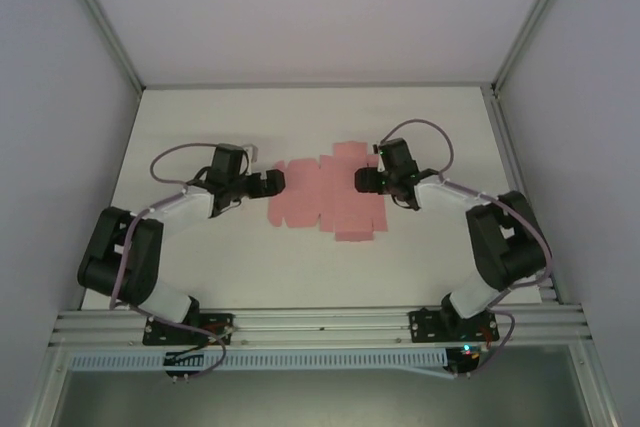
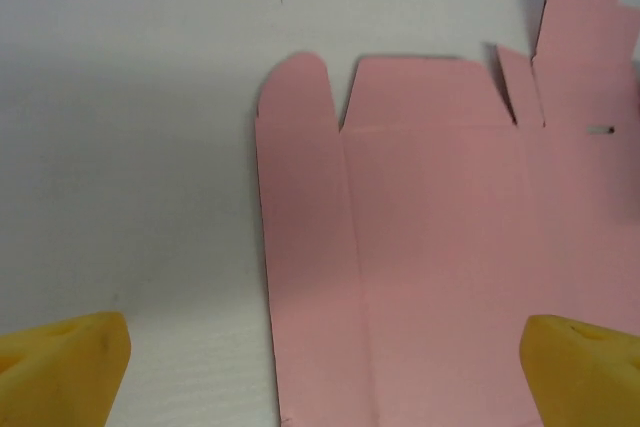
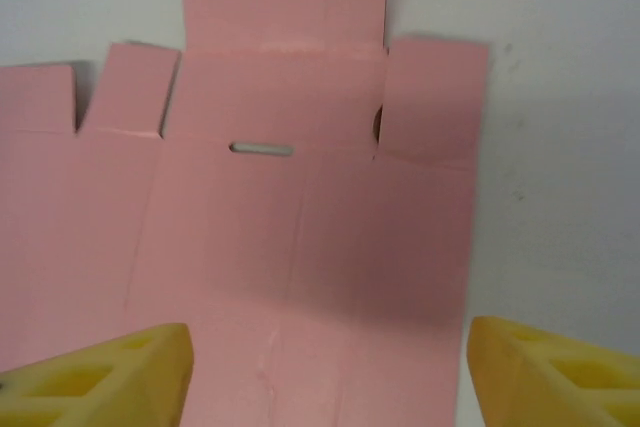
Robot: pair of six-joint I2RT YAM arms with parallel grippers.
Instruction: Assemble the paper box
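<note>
The white counter [image 1: 200,117] lies bare toward 12 and 6 o'clock of the paper box [image 1: 325,197], a flat sheet of plain pink card at its centre, with its flaps spread and a small slot [image 3: 262,149] by one fold. The left pincer [image 1: 272,182] stands spread at the sheet's 9 o'clock edge. The right pincer [image 1: 362,180] stands spread at its 3 o'clock edge, and I cannot tell whether either touches the card.

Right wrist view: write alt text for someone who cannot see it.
A flat pink die-cut paper box sheet lies on a white table, with flaps and a small slot toward its far edge. The right gripper shows two yellow fingertips wide apart at the bottom corners.
</note>
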